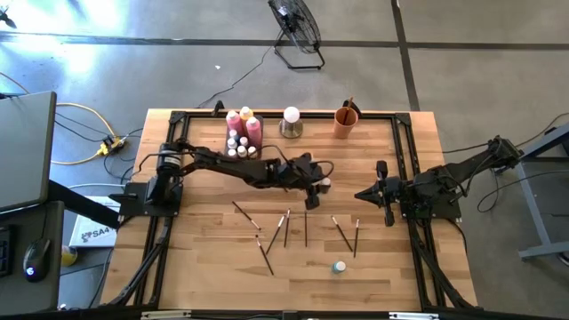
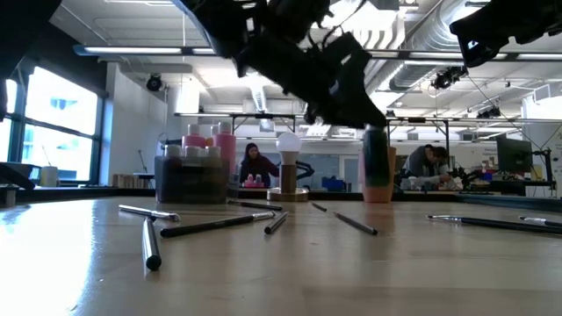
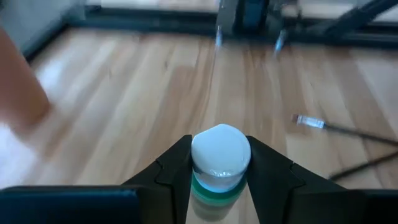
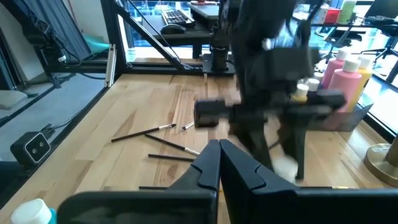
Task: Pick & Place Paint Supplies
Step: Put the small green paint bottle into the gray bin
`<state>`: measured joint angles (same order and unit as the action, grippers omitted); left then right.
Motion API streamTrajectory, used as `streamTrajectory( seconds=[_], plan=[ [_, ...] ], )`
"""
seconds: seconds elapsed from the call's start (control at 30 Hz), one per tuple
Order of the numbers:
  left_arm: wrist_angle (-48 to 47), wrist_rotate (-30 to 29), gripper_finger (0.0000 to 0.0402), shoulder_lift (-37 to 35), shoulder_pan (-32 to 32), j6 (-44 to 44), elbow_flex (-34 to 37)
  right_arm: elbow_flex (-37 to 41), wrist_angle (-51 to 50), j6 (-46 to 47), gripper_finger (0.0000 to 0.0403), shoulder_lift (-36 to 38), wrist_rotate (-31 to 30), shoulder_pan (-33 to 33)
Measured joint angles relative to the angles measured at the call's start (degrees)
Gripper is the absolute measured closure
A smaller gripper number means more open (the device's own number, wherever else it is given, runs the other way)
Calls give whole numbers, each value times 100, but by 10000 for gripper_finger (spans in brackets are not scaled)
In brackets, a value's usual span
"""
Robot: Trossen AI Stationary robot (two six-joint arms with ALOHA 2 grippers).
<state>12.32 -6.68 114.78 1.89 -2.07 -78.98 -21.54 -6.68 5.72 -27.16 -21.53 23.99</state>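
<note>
Overhead, left hand [image 3: 221,180] clamped on white-capped bottle [image 3: 220,155], brushes [image 1: 286,228] below; right hand [image 4: 219,163] together.

Bright, even overhead light; white glare on the floor [image 1: 80,53] at upper left. Backlit from ceiling lamps in the low view. Motion-blurred left arm [image 4: 273,93], soft wood grain in the left wrist view.
</note>
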Motion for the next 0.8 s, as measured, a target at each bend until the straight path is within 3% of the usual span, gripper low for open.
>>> streamTrajectory(
  seconds=[0.13,0.37,0.57,0.8],
  plan=[
    [-519,-206,278,-455,2,268,-62,0,-31,1,401,0,-1,2],
    [-2677,-1522,279,-1765,4,407,-56,0,-90,21,401,0,-1,0],
    [-4307,-2103,279,-2964,-2,21,-58,0,-90,23,401,0,0,2],
    [-4988,-2683,279,-4302,-46,-706,462,0,-78,23,401,-15,0,2]
  ],
)
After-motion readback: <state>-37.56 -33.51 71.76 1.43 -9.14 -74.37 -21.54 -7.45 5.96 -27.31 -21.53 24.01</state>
